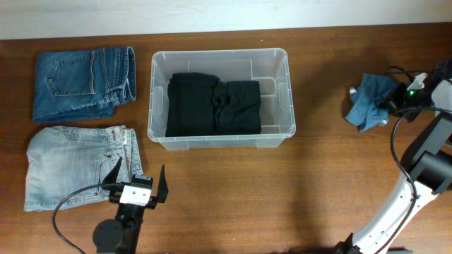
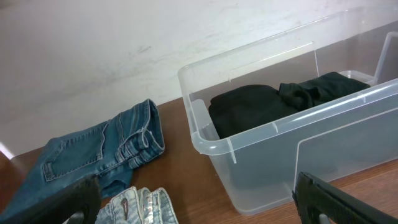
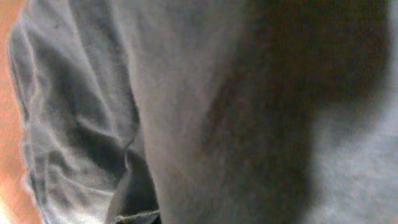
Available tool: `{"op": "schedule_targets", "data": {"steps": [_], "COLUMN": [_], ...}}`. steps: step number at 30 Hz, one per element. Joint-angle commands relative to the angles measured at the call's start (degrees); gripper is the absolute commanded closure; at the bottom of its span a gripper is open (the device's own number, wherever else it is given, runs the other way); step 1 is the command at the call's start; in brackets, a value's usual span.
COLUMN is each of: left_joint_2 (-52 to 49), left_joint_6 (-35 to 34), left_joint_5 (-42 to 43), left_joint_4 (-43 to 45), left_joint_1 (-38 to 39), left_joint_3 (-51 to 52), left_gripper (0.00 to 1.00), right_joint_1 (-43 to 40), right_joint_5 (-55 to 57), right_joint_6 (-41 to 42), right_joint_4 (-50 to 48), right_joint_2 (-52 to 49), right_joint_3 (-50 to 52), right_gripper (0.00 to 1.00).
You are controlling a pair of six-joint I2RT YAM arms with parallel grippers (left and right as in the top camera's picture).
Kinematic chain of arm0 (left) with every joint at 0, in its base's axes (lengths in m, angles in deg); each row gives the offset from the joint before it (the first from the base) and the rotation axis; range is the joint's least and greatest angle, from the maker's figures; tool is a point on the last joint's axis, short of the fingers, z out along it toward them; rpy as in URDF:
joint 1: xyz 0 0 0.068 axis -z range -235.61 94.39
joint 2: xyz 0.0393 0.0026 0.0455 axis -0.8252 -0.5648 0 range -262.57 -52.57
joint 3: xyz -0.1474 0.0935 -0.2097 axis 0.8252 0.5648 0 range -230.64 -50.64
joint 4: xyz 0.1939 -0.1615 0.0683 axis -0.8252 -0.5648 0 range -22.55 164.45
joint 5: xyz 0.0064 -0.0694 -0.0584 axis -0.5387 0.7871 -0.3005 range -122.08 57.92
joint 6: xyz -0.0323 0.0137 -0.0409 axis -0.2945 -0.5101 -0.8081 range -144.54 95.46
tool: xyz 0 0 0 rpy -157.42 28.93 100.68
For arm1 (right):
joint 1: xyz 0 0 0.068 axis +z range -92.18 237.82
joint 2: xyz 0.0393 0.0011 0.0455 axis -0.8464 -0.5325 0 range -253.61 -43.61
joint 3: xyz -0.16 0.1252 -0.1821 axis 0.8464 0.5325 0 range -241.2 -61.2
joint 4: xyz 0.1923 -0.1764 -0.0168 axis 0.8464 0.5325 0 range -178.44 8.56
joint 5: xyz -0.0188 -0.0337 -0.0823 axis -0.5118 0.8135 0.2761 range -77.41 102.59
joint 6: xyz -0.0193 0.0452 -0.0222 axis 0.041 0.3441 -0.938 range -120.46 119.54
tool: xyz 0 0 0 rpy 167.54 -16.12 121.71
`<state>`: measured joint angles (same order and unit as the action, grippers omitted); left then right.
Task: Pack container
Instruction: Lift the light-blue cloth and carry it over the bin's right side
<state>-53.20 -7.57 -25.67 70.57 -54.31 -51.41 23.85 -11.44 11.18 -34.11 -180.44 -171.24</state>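
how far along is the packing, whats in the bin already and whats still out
Done: black clothes lie folded inside the container. In hand: the right hand is shut on the crumpled blue garment at the table's right side. Left: the dark jeans and light jeans lie on the table, left of the container. The left hand is open and empty beside the light jeans.

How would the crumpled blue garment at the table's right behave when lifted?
Probably floppy: the crumpled blue garment lies in soft bunched folds, so it should drape and dangle. Likely light: the cloth looks thin. Unlikely to slip: its surface looks matte.
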Motion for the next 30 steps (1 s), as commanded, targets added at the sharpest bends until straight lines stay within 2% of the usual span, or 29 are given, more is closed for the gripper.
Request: {"op": "schedule_targets", "data": {"steps": [1,7,8,11,19,25,28,30], "left_joint_2": [0.33,0.33,0.33,0.33,0.33,0.33,0.33,0.33], "left_joint_6": [0.5,0.48,0.5,0.48,0.5,0.48,0.48,0.48], "left_joint_5": [-0.22,-0.22,-0.22,-0.22,-0.22,-0.22,-0.22,-0.22], "left_joint_4": [-0.09,-0.09,-0.09,-0.09,-0.09,-0.09,-0.09,-0.09], "left_joint_1": [-0.35,-0.35,-0.35,-0.35,-0.35,-0.35,-0.35,-0.35], "left_joint_3": [0.26,0.26,0.26,0.26,0.26,0.26,0.26,0.26], "left_gripper": [0.01,0.01,0.01,0.0,0.01,0.01,0.01,0.01], "right_joint_1": [0.57,-0.24,-0.15,-0.04,5.05,16.52,23.08,29.7], "right_joint_5": [-9.2,-26.56,-31.93,-34.73,-34.69,-33.44,-27.74,-15.91], "right_joint_6": [-1.05,-3.52,-3.52,-3.5,-3.93,-3.93,-3.91,-3.85], "right_joint_4": [0.22,0.96,2.14,4.63,10.73,13.16,12.79,12.83], "right_joint_2": [-2.86,1.92,5.9,11.5,27.93,34.93,35.5,34.73], "right_joint_3": [1.09,-0.15,-1.09,-2.47,-2.71,-2.69,-2.69,-2.69], "right_gripper": [0.96,0.96,0.96,0.96,0.96,0.96,0.96,0.96]}}
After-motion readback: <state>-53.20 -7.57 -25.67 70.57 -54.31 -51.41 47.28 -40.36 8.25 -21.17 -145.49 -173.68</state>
